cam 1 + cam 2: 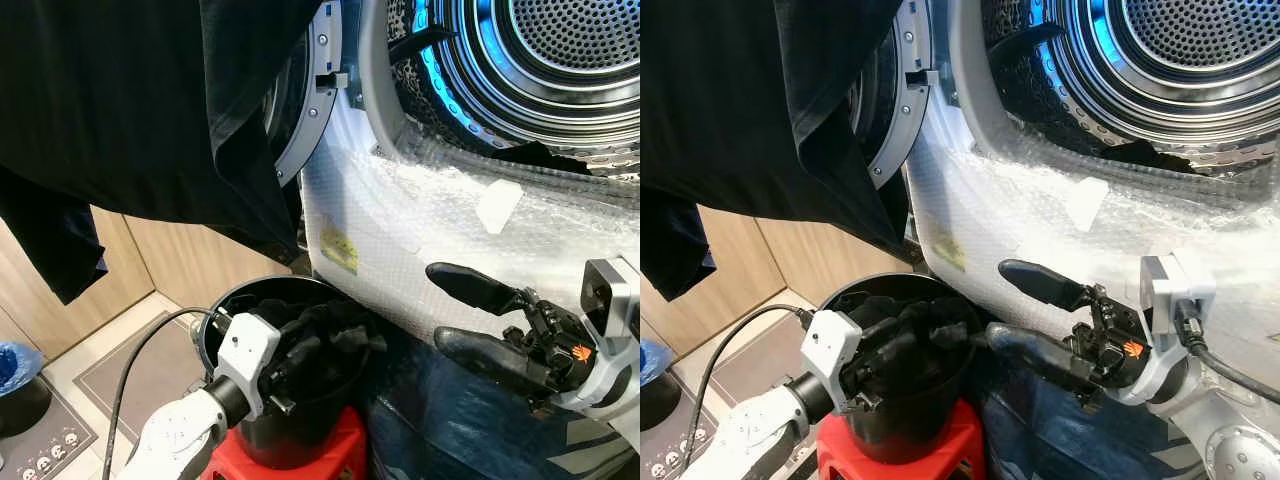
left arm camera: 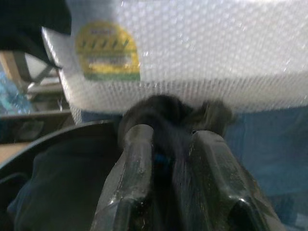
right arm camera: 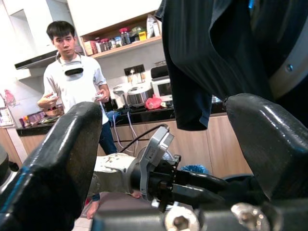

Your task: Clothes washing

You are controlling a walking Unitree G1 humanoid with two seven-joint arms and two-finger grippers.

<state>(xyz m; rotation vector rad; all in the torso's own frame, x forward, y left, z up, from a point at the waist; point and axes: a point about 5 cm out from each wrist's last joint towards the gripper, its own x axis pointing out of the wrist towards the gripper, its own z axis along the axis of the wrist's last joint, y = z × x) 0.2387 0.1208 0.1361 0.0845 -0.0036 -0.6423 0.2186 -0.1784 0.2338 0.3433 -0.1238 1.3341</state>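
Reaching into the black bucket [image 1: 300,420] at about 6 o'clock in the left eye view, the left gripper [image 1: 300,362] has its fingers clenched on a wad of dark clothing [image 1: 335,335] heaped at the bucket's mouth. The bucket stands on a red stool [image 1: 340,450]. At 4 o'clock the right gripper [image 1: 470,315] hovers with its two fingers spread apart and nothing between them. The washing machine's drum [image 1: 560,50] gapes at 1 o'clock, its front wrapped in bubble wrap [image 1: 430,220], and a black garment [image 1: 130,100] hangs over the open door [image 1: 310,100] from 10 to 12 o'clock.

The right eye view gives the same layout, the right gripper just beside the bucket's rim.

In the left wrist view the two fingers [image 2: 137,163] pinch a dark bunch of cloth; the picture is blurred, so how deep the hold goes is probably not knowable.

In the right wrist view, past the parted fingers [image 3: 62,154], a person [image 3: 74,82] stands in a kitchen holding controllers.

The cloth looks soft, light and limp; it would likely trail and snag on the rim, so gathering it at the thick middle of the wad seems the surest hold.
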